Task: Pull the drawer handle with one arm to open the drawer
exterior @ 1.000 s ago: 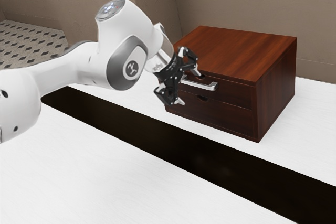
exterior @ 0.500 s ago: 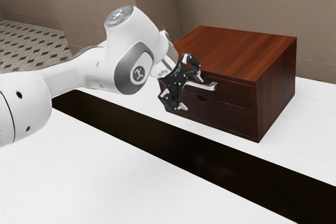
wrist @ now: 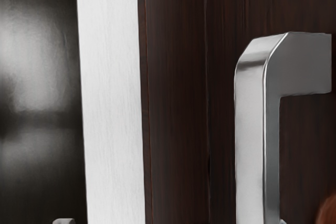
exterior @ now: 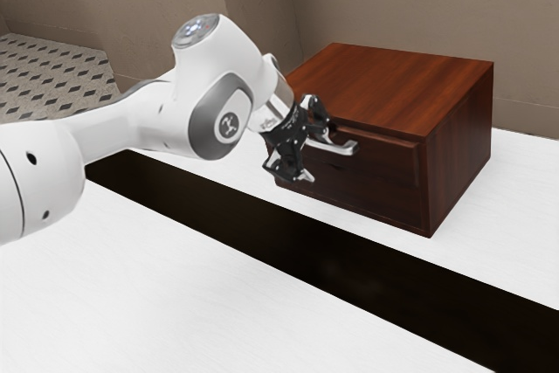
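Observation:
The dark wooden cabinet (exterior: pixel 393 85) stands on the white table, with its front toward the arm. Its upper drawer (exterior: pixel 384 159) carries a silver bar handle (exterior: pixel 342 146) and stands slightly out from the front. My black gripper (exterior: pixel 312 148) is open at the handle's end on the exterior view's left. One finger sits above the bar and one below it, and I cannot tell whether either touches it. In the wrist view the handle (wrist: pixel 257 129) is close ahead against the drawer's dark wood (wrist: pixel 178 103).
The cabinet rests on a white table section (exterior: pixel 515 216). A wide dark gap (exterior: pixel 349 259) separates it from the nearer white surface (exterior: pixel 175 303). In the wrist view the white table strip (wrist: pixel 110 103) runs beside the drawer front.
My hand has moved toward the exterior view's right, up to the handle's end, and its fingers now straddle the bar. The drawer has begun to come out a little.

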Available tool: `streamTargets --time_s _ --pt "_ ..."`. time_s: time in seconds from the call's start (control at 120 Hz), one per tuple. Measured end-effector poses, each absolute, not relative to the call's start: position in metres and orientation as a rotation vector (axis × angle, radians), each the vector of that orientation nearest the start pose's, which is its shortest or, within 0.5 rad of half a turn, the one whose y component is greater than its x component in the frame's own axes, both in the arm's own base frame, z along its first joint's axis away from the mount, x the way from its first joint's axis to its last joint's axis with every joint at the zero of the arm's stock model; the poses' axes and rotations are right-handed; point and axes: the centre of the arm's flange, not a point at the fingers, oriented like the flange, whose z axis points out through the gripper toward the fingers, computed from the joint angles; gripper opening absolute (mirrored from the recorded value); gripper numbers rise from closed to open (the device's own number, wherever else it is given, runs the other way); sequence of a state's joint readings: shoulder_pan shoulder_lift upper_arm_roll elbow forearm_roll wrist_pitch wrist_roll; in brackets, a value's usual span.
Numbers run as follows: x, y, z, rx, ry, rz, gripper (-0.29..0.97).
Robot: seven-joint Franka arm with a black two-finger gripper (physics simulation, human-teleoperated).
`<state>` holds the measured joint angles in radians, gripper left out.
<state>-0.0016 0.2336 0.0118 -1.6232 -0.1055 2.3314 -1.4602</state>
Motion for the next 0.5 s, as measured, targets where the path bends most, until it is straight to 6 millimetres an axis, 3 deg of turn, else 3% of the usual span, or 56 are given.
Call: streamTargets --time_s 0.267,0.5 --pt "0.662 0.008 0.544 -2.509 -2.411 -0.525 0.07" --pt "0.643 0.010 0.544 -2.495 -2.416 -0.504 -0.06"
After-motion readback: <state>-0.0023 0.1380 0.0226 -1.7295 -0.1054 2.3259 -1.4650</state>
